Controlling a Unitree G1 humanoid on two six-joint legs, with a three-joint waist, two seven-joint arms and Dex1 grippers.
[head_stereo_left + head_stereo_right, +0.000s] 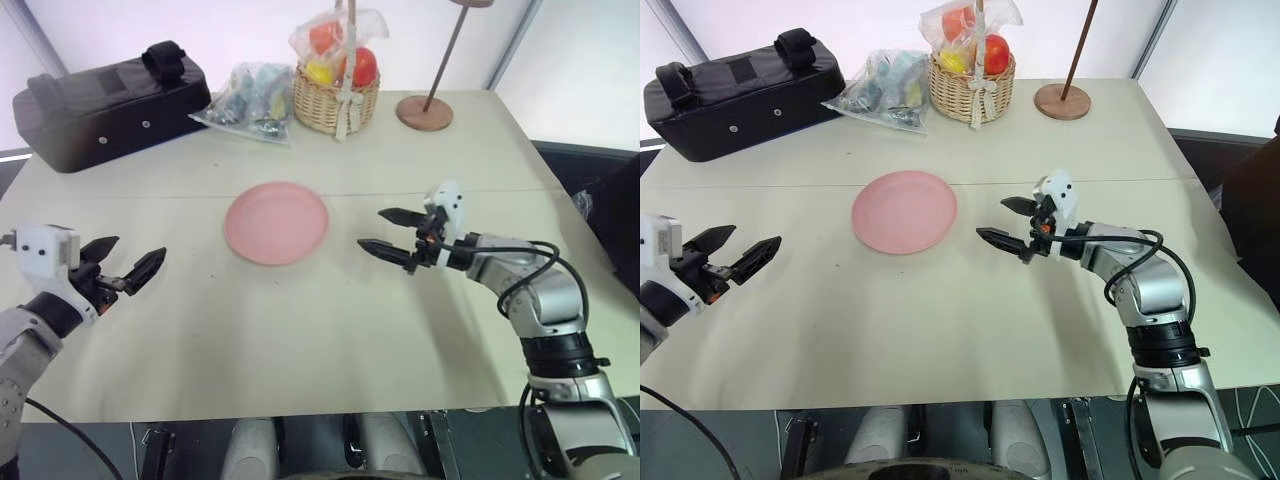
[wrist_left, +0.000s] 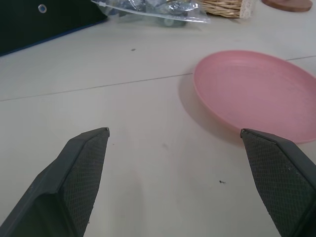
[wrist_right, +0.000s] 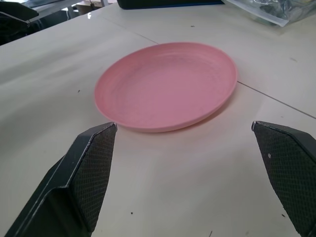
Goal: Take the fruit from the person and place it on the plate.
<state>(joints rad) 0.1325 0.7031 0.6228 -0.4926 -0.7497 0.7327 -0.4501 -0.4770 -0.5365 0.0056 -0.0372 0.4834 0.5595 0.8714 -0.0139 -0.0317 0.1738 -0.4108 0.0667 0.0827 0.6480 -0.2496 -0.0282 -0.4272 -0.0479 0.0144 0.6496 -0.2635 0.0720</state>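
The pink plate (image 1: 277, 222) lies bare in the middle of the pale table (image 1: 300, 340). My right gripper (image 1: 371, 228) hovers just to the right of it, open, its fingers aimed at the plate with nothing between them. My left gripper (image 1: 138, 248) hangs open over the table's left side, well short of the plate and likewise holding nothing. The right wrist view looks across the plate (image 3: 165, 86) between the spread fingers; the left wrist view has the plate (image 2: 256, 94) off to one side. The person is out of view.
Along the far edge of the table stand a black bag (image 1: 110, 100), a clear plastic bag of small items (image 1: 250, 95), a wicker basket (image 1: 335, 100) of wrapped fruits, and a round wooden stand base (image 1: 424, 112) with a pole.
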